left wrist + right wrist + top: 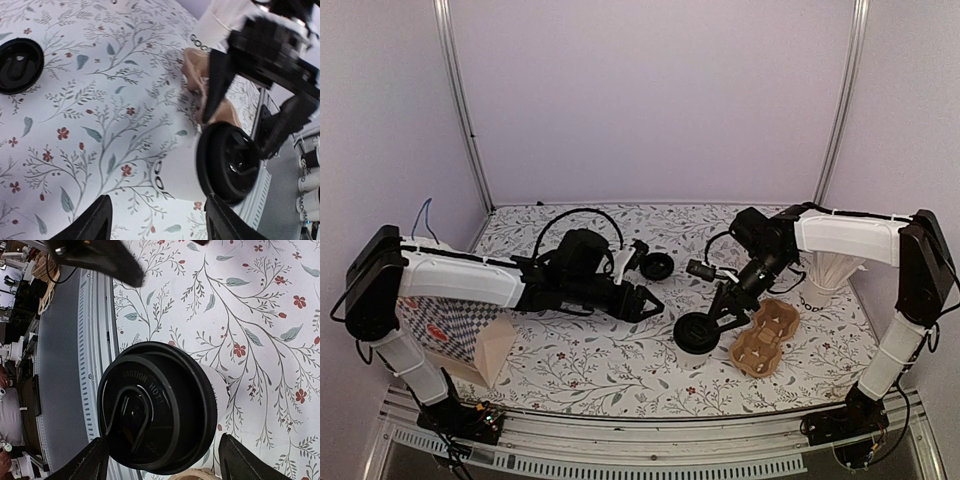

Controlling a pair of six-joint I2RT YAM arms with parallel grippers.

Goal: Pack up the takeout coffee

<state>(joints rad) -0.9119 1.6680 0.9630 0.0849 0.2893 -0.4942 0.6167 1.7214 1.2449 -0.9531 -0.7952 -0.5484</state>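
The table carries a white cloth with a flower print [580,370], under plain lilac walls. In the top view, the takeout coffee, a small white paper cup with a round black plastic lid [699,333], stands at lower centre, just left of a brown cardboard cup carrier [765,335]. The right gripper [714,318] is directly on it, and the left gripper [645,303] is near, to the upper left.

In the left wrist view, the 2 left fingers are spread with nothing between them. The cup lies ahead at the lower right.

In the right wrist view, the lid fills the gap between the 2 fingers and its axis points at the camera. I cannot tell if they press. I judge that the right arm should carry it.
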